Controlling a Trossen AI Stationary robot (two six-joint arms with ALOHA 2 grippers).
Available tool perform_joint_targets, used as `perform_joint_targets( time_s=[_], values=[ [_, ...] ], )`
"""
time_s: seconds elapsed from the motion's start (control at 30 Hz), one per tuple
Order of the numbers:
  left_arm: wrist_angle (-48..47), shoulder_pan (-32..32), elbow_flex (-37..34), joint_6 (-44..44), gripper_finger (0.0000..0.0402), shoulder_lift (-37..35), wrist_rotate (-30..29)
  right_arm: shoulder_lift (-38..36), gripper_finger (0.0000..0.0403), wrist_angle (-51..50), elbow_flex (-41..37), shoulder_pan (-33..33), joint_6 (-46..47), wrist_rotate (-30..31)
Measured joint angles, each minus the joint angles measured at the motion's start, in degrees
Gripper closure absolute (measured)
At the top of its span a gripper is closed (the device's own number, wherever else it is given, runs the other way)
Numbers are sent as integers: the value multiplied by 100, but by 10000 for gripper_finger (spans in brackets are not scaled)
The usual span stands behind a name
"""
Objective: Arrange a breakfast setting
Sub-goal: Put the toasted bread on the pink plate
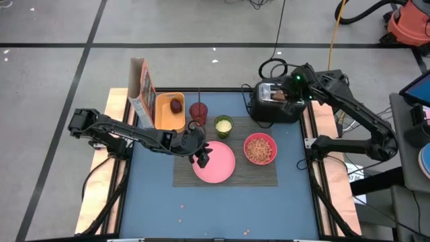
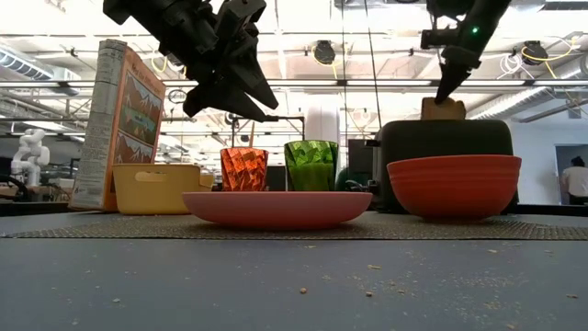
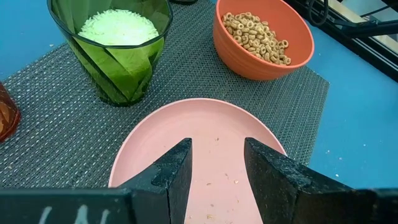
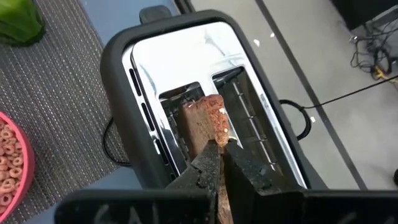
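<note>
**Brown toast gripped at the toaster**

Right gripper (image 4: 219, 163) pinched shut on the toast (image 4: 205, 124), which stands in a toaster (image 4: 186, 81) slot. Beside the toaster: bowl (image 1: 259, 148). Left gripper (image 3: 216, 168) partly open, holding nothing, above the plate (image 3: 205, 134).

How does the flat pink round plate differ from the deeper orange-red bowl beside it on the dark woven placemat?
The flat pink round plate is shallow and pale pink; the deeper orange-red bowl has high walls and a stronger colour. The plate holds only a few crumbs, while the bowl is filled with ring cereal. The left gripper hovers above the plate; nothing is over the bowl. Both are round and rest on the dark woven placemat.
</note>
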Motion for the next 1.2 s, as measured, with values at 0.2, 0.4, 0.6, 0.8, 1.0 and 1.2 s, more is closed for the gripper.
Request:
perform_joint_targets(
  time_s=[0.2,0.4,0.6,0.8,1.0,1.2],
  values=[
    [0,0,0,2,250,0,0,-395,396,0,0,0,-9,0],
    [2,0,0,2,250,0,0,-844,397,0,0,0,-3,0],
    [2,0,0,2,250,0,0,-1281,397,46,0,0,2,0],
    [2,0,0,2,250,0,0,-1611,397,145,0,-1,7,-151],
    [2,0,0,2,250,0,0,-1725,397,346,1,2,302,-897],
    [2,0,0,7,250,0,0,-1690,397,585,2,2,786,-2158]
  ],
)
